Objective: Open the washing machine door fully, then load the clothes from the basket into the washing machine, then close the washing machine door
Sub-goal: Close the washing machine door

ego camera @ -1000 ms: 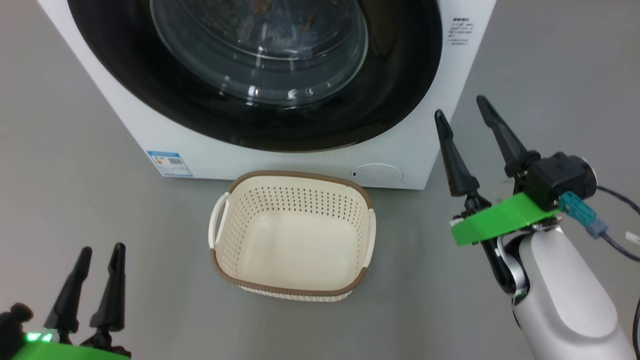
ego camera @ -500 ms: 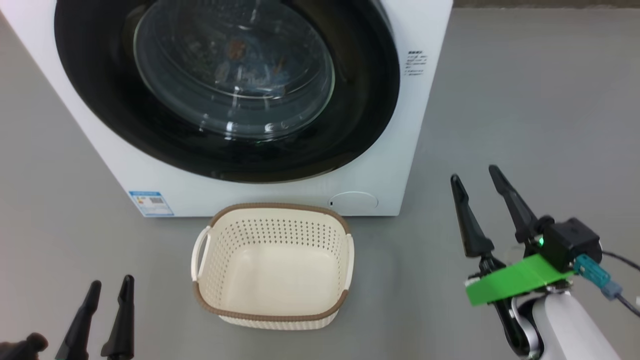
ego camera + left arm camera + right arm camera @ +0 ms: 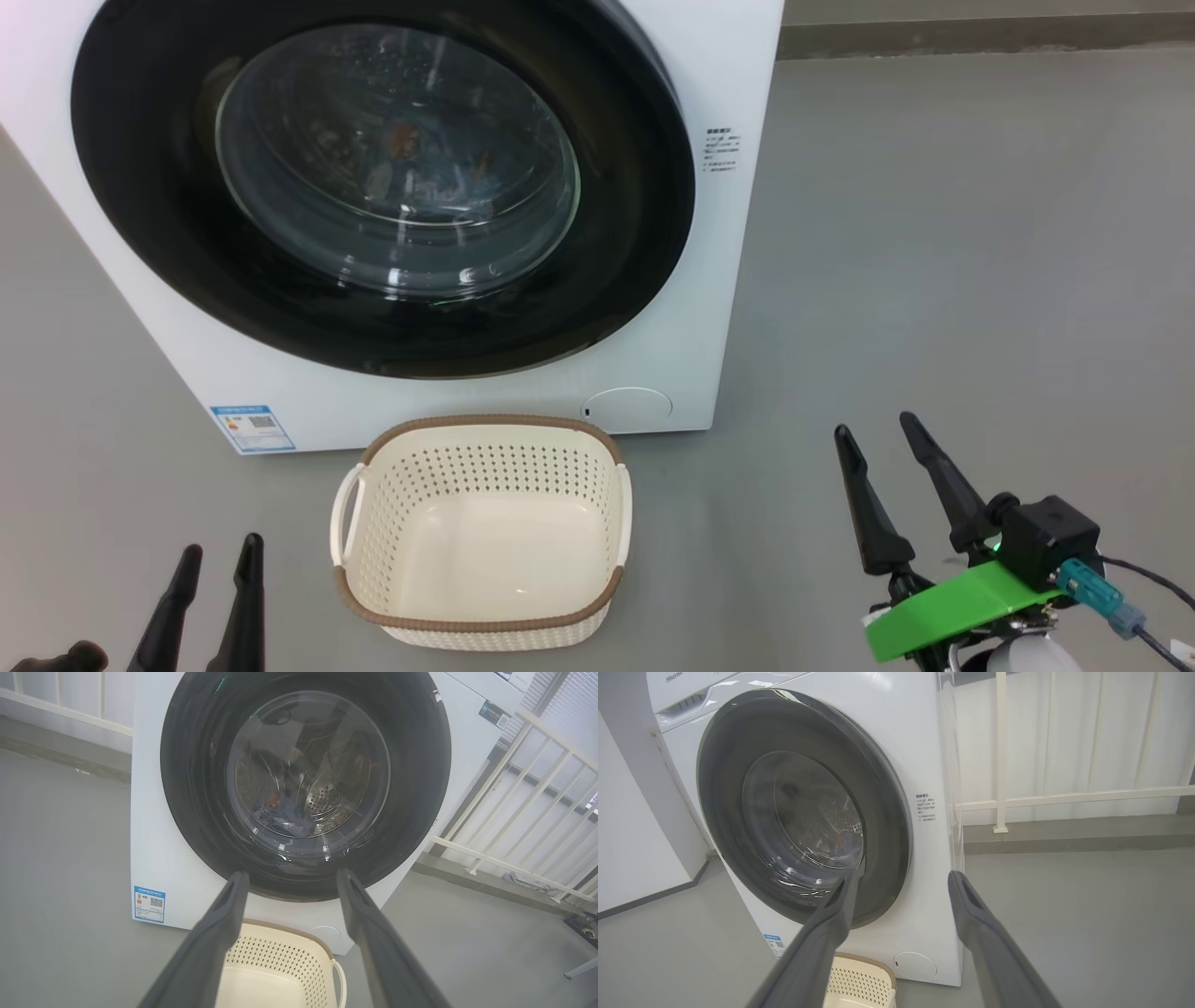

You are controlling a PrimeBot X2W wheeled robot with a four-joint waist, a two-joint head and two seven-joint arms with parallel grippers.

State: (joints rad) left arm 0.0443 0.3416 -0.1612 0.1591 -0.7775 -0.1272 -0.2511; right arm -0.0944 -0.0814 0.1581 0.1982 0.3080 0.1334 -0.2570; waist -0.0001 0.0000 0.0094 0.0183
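The washing machine stands white and boxy ahead, and its door, a glossy black ring around a glass bowl, lies shut against the front. Through the glass I make out the clothes, bluish with orange spots, lying in the steel drum. The basket sits on the floor before the machine with nothing in it. My left gripper is open, low to the left of the basket. Right of the basket, my right gripper is open and holds nothing. In the wrist views the left gripper and right gripper point at the door.
A blue sticker and a round white flap mark the machine's lower front. A white railing runs behind and to the right of the machine. A pale wall stands on its other side. Grey floor spreads to the right.
The head camera has tilted up, so the whole picture slid down and left. My right gripper has drawn back from the machine's right front corner. The door stays shut.
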